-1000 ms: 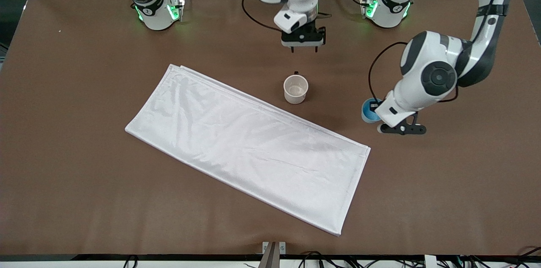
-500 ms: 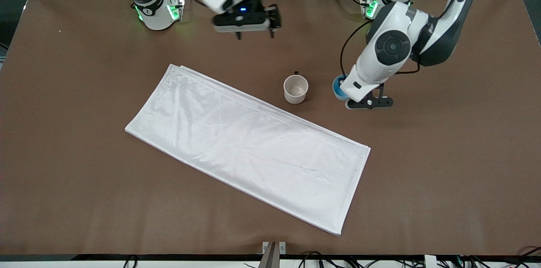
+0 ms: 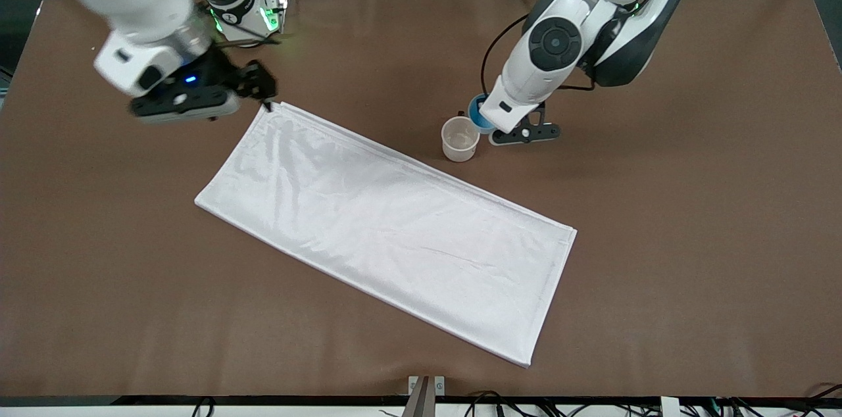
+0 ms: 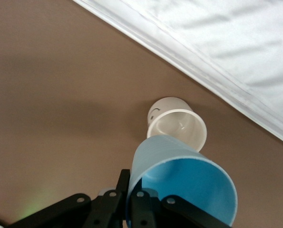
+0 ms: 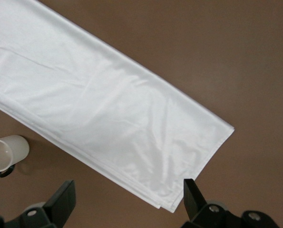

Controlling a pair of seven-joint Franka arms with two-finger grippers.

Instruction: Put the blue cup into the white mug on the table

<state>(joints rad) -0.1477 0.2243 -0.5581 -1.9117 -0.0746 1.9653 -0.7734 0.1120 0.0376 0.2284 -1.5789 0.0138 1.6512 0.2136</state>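
Observation:
The blue cup [image 3: 479,112] hangs in the air, clamped by its wall in my left gripper [image 3: 488,120], which is shut on it. It is beside the rim of the white mug [image 3: 460,139], toward the left arm's end. The mug stands upright and empty on the brown table [image 3: 691,239]. In the left wrist view the cup [image 4: 184,185] overlaps the mug's rim [image 4: 179,128], and my gripper [image 4: 131,202] pinches the cup's wall. My right gripper [image 3: 258,85] is open and empty over the corner of the white cloth; it also shows in the right wrist view [image 5: 127,204].
A large white cloth [image 3: 388,226] lies flat across the middle of the table, its long edge close to the mug. It also shows in the right wrist view [image 5: 108,104] along with the mug [image 5: 5,152]. The arm bases stand along the table's edge farthest from the front camera.
My left gripper has carried the blue cup from the left arm's end of the table up to the mug. My right arm has swung away toward the right arm's end, over the cloth's corner.

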